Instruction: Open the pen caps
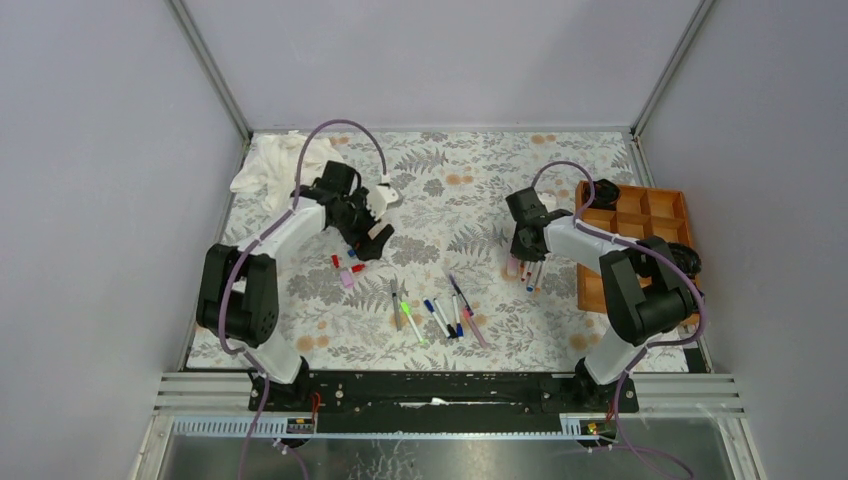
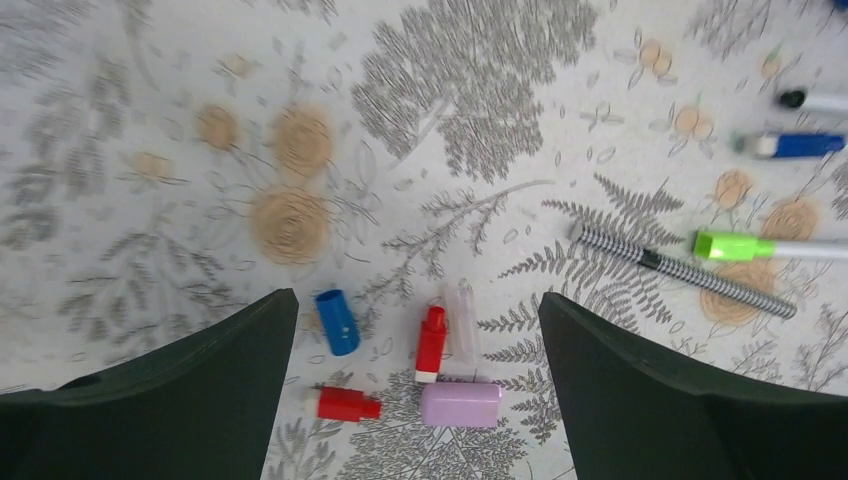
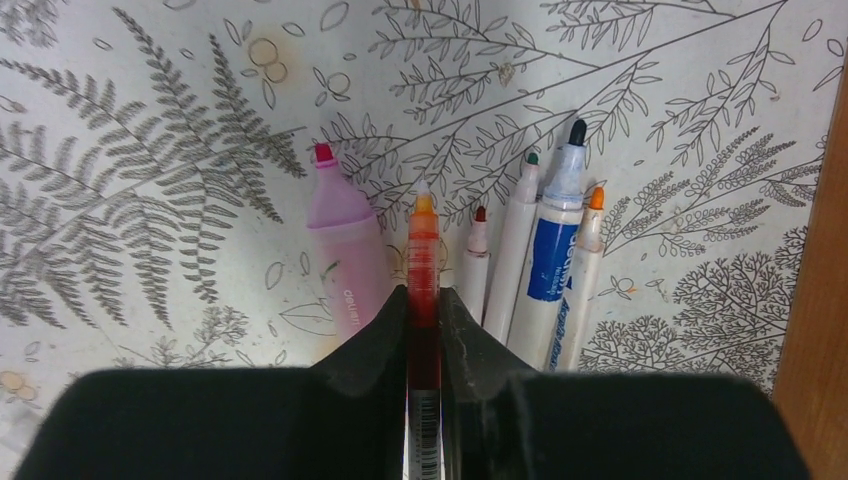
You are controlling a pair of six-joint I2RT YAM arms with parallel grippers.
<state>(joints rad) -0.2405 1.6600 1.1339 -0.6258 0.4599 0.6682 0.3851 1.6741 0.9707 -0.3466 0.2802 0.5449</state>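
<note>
Loose pen caps (image 2: 338,322) in blue, red and lilac lie clustered on the fern-print tablecloth (image 2: 450,120), left of centre. The left gripper (image 2: 416,297) hangs directly above them, wrist turned down, jaws spread wide and empty. More pens (image 1: 440,312) lie near the middle. On the right, the right gripper (image 3: 424,300), its arm folded at the elbow, pinches an orange pen (image 3: 423,250) beside a row of uncapped pens (image 3: 520,250), near a wooden tray (image 1: 640,215).

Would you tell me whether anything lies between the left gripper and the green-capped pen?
Yes. A striped pen lies slantwise on the cloth between the open left gripper and the green-capped pen, close beside its cap. Nothing visible stands above either pen.
</note>
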